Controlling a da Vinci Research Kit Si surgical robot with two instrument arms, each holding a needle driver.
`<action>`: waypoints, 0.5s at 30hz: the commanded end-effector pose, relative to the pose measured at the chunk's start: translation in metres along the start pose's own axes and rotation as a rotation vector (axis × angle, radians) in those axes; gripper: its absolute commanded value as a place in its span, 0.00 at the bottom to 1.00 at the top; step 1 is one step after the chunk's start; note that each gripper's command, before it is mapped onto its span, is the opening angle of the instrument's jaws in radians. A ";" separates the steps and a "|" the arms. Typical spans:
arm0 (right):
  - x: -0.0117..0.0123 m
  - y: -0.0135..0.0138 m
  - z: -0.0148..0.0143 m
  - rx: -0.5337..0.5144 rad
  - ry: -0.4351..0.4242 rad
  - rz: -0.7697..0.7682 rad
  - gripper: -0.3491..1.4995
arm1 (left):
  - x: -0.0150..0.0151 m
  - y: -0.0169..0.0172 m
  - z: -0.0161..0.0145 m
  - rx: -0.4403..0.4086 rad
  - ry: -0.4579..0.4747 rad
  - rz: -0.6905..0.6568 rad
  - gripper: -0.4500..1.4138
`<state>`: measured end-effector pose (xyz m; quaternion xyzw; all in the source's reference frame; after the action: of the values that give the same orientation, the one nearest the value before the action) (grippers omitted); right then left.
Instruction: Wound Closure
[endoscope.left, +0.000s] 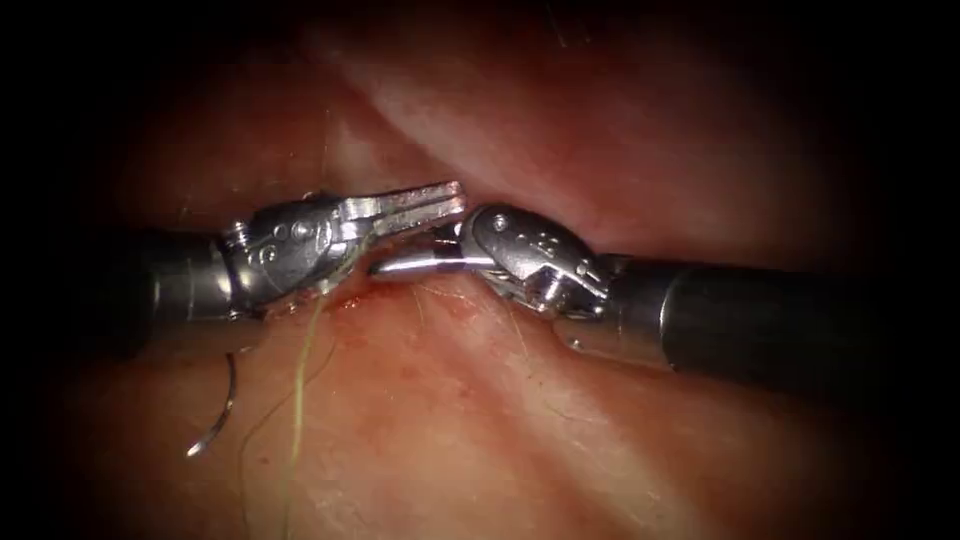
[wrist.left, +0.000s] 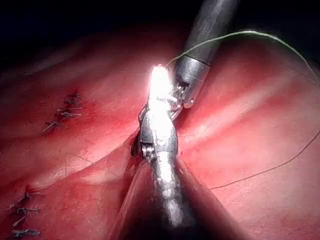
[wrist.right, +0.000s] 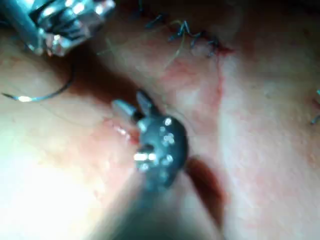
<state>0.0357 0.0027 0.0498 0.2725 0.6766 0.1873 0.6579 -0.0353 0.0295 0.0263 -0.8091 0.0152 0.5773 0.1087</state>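
Two tools met over the cut in the endoscope view: we saw the left tool (endoscope.left: 440, 205) and right tool (endoscope.left: 415, 262) together, holding nothing, the needle (endoscope.left: 218, 420) lying free on the tissue (endoscope.left: 560, 440) left of the cut, thread (endoscope.left: 297, 400) beside it. In the left wrist view we counted finished stitches (wrist.left: 65, 112), so we judged closure partly done. In the right wrist view the open cut (wrist.right: 200, 175) remained; we read no writing.

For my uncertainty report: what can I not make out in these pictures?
- Needle, free on the tissue: its upper end is hidden behind the left shaft, endoscope view.
- Whether the left end effector holds the thread: glare, left wrist view.
- Right end effector: open, empty.
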 end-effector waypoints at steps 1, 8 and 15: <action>0.0004 0.0010 0.0006 -0.013 0.024 0.000 0.23 | -0.0010 0.0004 0.0005 -0.006 0.003 0.005 0.00; 0.0026 0.0017 -0.0014 -0.016 0.111 0.018 0.23 | -0.0033 0.0026 0.0003 -0.022 -0.004 0.024 0.00; 0.0044 0.0024 -0.0042 0.029 0.213 0.030 0.23 | -0.0076 0.0039 -0.0001 -0.037 -0.025 0.002 0.00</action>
<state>0.0312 0.0075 0.0478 0.2698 0.7393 0.2173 0.5774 -0.0378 0.0247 0.0322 -0.8039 0.0047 0.5876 0.0919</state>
